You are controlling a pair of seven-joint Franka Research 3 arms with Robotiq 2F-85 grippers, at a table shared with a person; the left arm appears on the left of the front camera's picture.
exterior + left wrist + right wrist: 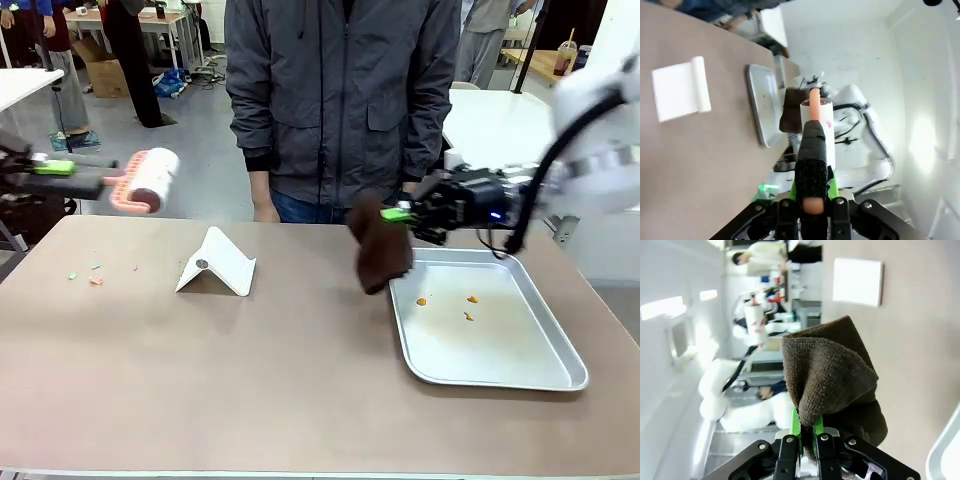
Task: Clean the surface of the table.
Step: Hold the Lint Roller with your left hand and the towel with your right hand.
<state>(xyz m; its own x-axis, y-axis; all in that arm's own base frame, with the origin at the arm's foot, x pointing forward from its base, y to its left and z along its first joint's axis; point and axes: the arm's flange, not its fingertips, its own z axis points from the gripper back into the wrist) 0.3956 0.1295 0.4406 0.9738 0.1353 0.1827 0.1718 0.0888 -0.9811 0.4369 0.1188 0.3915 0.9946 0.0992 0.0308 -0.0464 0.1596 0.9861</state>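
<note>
left jaws: pressed together on the handle of the lint roller, which you hold in the air off the counter's left end.
right jaws: pinching a brown cloth that hangs just beside the tray; you can't tell if it touches the top.
counter: the wide tan top before you; crumbs lie near its left end.
tray contents: orange bits.
white stand: between crumbs and tray.
progress: early, by my judgement; you have both tools in hand, but the crumbs are not yet rolled up and the wiping is left to do.
</note>
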